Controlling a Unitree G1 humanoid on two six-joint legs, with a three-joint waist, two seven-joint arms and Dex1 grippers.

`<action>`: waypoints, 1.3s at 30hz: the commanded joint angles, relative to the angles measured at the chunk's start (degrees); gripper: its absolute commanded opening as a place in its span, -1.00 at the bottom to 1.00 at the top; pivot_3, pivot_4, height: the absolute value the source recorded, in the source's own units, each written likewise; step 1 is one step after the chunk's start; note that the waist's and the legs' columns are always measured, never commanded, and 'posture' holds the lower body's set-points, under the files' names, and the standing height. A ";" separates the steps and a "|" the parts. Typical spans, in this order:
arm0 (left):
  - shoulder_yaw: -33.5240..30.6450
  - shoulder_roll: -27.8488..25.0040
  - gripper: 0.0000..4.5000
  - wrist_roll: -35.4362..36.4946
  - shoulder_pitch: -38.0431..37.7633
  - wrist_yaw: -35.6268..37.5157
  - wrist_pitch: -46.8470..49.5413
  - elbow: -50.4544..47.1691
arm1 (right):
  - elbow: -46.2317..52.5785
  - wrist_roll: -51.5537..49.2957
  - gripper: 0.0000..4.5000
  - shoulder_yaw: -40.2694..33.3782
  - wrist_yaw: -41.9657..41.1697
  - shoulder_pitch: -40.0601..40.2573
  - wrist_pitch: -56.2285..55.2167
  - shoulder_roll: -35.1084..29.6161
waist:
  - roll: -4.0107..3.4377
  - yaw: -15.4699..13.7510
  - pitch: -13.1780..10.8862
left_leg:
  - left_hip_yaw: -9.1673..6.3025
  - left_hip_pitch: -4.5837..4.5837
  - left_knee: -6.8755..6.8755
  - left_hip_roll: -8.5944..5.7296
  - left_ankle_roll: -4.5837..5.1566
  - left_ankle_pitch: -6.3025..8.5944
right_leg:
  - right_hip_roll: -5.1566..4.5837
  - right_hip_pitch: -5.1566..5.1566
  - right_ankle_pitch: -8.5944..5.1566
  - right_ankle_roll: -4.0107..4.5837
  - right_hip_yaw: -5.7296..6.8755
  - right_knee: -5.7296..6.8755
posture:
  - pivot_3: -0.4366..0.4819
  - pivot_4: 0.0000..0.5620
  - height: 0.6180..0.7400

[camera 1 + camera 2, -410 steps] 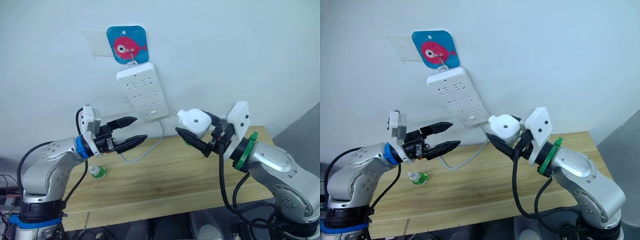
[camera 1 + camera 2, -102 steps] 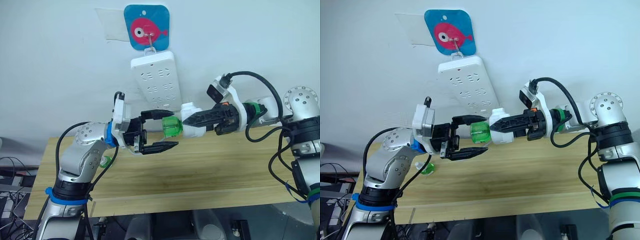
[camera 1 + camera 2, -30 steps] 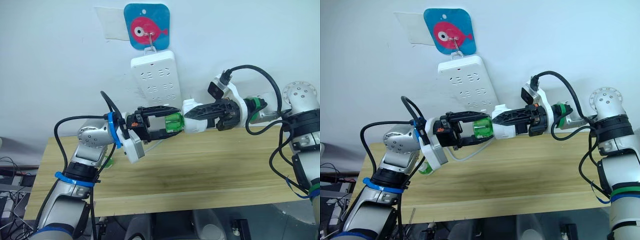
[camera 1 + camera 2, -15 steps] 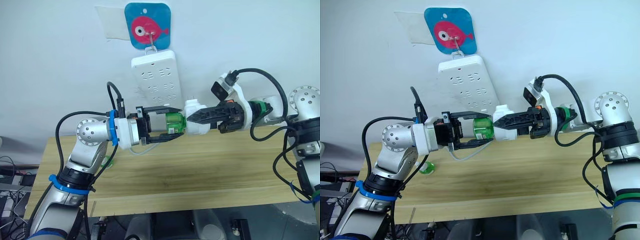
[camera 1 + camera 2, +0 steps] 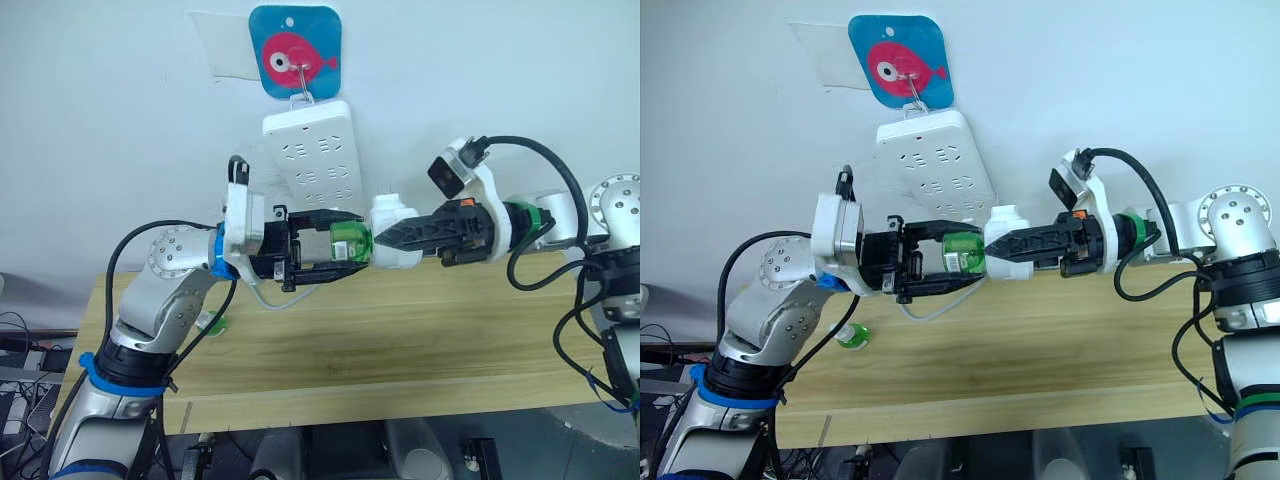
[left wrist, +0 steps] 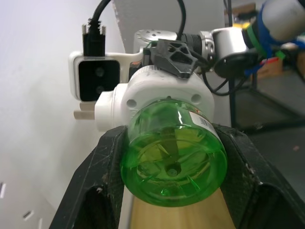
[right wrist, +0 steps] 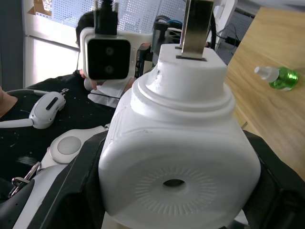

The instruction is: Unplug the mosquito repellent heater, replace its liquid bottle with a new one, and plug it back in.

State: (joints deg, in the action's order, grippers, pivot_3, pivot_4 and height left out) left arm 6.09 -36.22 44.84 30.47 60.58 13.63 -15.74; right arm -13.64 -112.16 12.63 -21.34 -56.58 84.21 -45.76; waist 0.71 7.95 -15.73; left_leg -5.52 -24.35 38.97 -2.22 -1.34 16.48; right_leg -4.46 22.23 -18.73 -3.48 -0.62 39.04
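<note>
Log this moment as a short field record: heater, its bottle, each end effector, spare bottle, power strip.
heater: white mosquito repellent heater, unplugged, held in the air above the table
attached bottle: green bottle on the heater's end
right end effector: shut on the heater
left end effector: fingers closed around the green bottle
spare bottle: second green bottle standing on the table
power strip: hangs on the wall from a hook, nothing plugged in
</note>
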 commanded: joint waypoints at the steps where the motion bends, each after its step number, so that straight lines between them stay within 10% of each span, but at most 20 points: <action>1: -8.22 -0.57 0.02 9.82 1.44 -6.98 8.55 -2.91 | 3.82 -0.84 0.42 1.72 -0.28 1.46 1.99 -0.54 | 0.00 0.00 0.00 | 0.00 0.00 0.00 0.00 0.00 0.00 | 0.00 0.00 0.00 0.00 0.00 0.00 | -0.42 0.02 1.00; 14: -13.29 -5.62 0.02 29.43 -0.90 -18.75 35.54 -4.70 | 5.93 -0.84 0.42 2.41 -1.32 1.72 1.41 -1.13 | 0.02 0.01 -0.05 | 0.01 0.02 0.03 0.00 0.00 0.00 | 0.22 0.00 0.00 0.00 -0.01 0.05 | -0.43 0.09 1.00; 31: -15.99 -5.12 0.02 35.50 -2.11 -26.59 40.20 -3.24 | 5.73 -0.84 0.42 4.42 -3.13 0.05 1.65 -1.76 | 0.29 -0.08 -2.55 | 0.07 -0.01 0.11 0.01 0.04 0.01 | 0.21 0.04 0.02 -0.03 -0.05 0.05 | -0.41 0.26 1.00; 39: -16.32 -5.30 0.99 28.76 -4.43 -20.49 36.93 -5.96 | 5.02 -0.84 0.42 4.48 -3.22 0.11 1.65 -1.78 | 0.29 -0.10 -2.57 | 0.06 0.02 0.11 0.06 0.03 0.01 | 0.19 0.07 0.02 -0.02 -0.05 0.07 | -0.41 0.25 1.00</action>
State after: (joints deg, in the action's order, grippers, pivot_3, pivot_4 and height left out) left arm -8.96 -41.59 75.33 26.57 37.88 52.65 -19.46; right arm -10.21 -111.37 18.07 -23.53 -56.23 85.54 -46.90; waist 1.00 7.85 -18.29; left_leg -5.44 -24.34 39.08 -2.18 -1.31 16.49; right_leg -4.27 22.30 -18.71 -3.50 -0.68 39.09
